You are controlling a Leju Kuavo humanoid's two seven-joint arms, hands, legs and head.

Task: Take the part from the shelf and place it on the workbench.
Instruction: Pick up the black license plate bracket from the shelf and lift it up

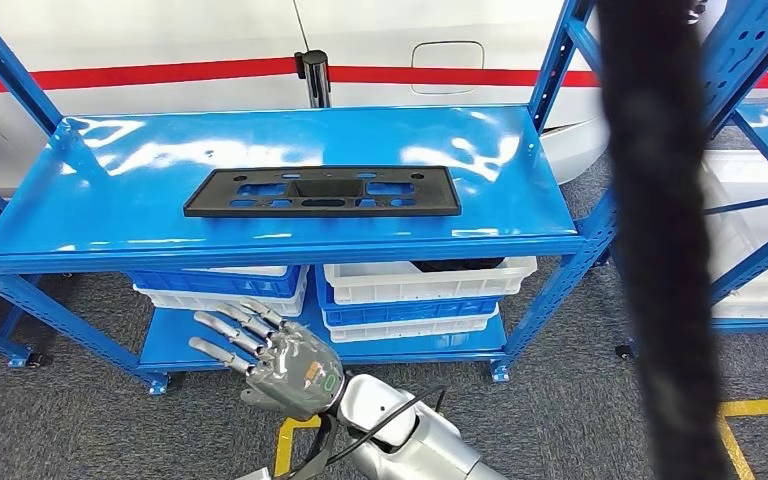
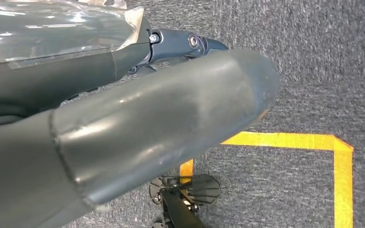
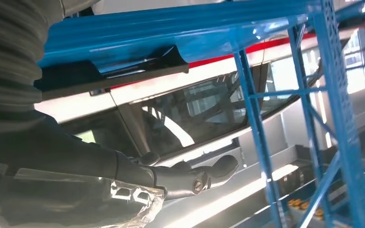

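Note:
A flat black plastic part (image 1: 322, 191) with several cut-outs lies in the middle of the blue shelf top (image 1: 110, 170). In front of the shelf and lower in the head view, my right hand (image 1: 270, 360) is raised with its fingers spread, pointing toward the shelf and holding nothing. From its wrist the right hand (image 3: 123, 175) shows with fingers stretched out, and the part's dark edge (image 3: 114, 73) sits on the blue shelf (image 3: 171, 28) beyond it. My left hand (image 2: 147, 137) hangs over the grey carpet, thumb and a dark finger extended, empty.
White and blue bins (image 1: 425, 280) are stacked on the lower shelf level. A dark blurred band (image 1: 660, 240) crosses the head view on the right. A second blue rack (image 1: 760, 150) stands to the right. Yellow floor tape (image 1: 760, 407) marks the carpet.

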